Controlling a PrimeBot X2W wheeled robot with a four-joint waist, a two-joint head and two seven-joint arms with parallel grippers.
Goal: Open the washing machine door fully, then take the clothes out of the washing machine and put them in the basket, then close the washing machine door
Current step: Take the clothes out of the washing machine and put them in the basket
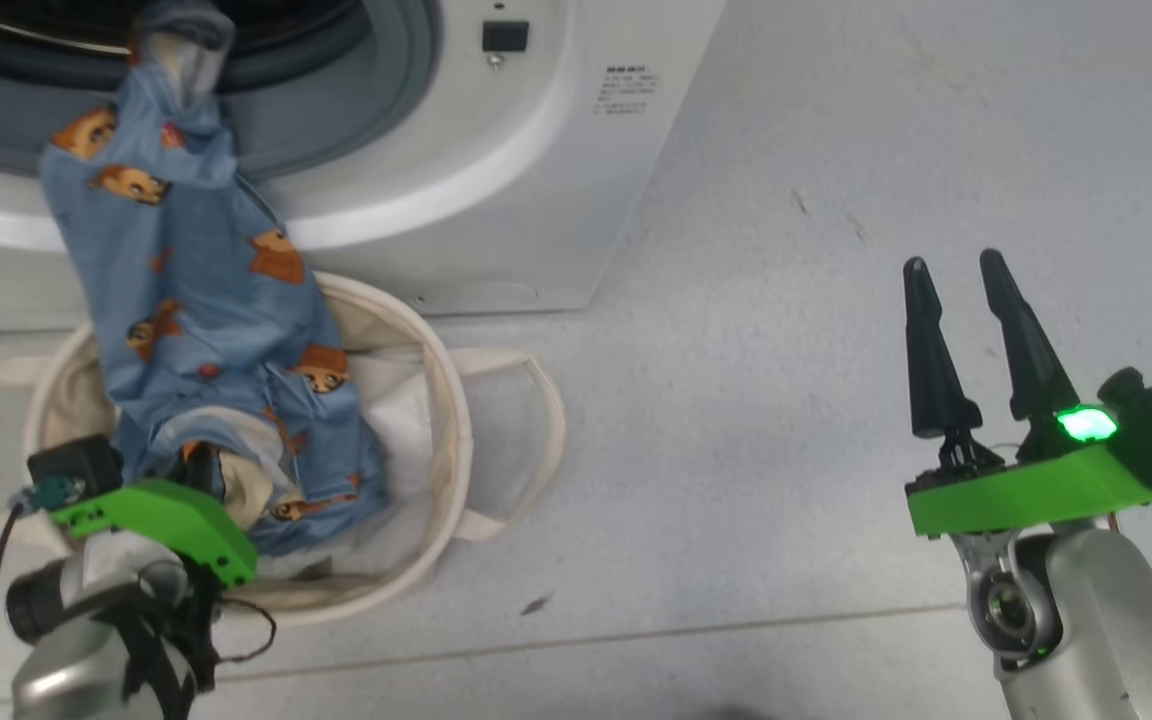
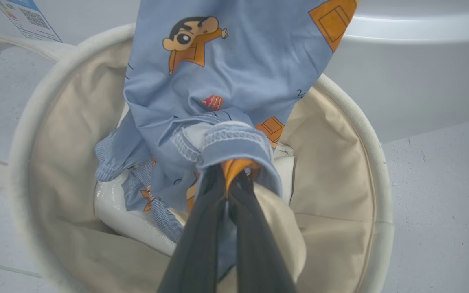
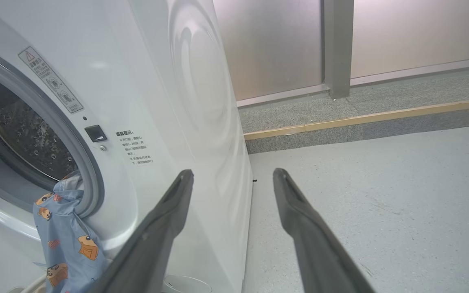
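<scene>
A: What could have gone wrong from there?

B: Nearest first. The left gripper (image 2: 228, 183) was clamped tight on a hem of the light blue soft garment printed with brown cartoon faces (image 2: 226, 81). Right under its tips sat the round cream canvas basket (image 2: 364, 134), with a glossy white folded sheet (image 2: 112, 203) on its bottom. Only the garment's lower end was inside it.

A: And the rest?

B: It ran up and away from the tips, across the basket's far rim, to the grey rubber gasket (image 1: 376, 90) of the large white front-loading washing machine (image 1: 496, 180). The top end was lodged in the machine's mouth. Letting go then would likely have left it strung between machine and basket, or slumped onto the grey floor (image 1: 786, 420). Pulling harder might have dragged or tipped the soft basket, since the cloth seemed to bear on its rim.

A: How were the arms set?

B: The left wrist was low over the basket's near side, fingers pointing down into it and toward the machine. The right gripper (image 1: 953, 260) hung well off to the side, jaws spread wide and holding nothing. Its fingers were aimed past the machine's corner at open floor.
</scene>
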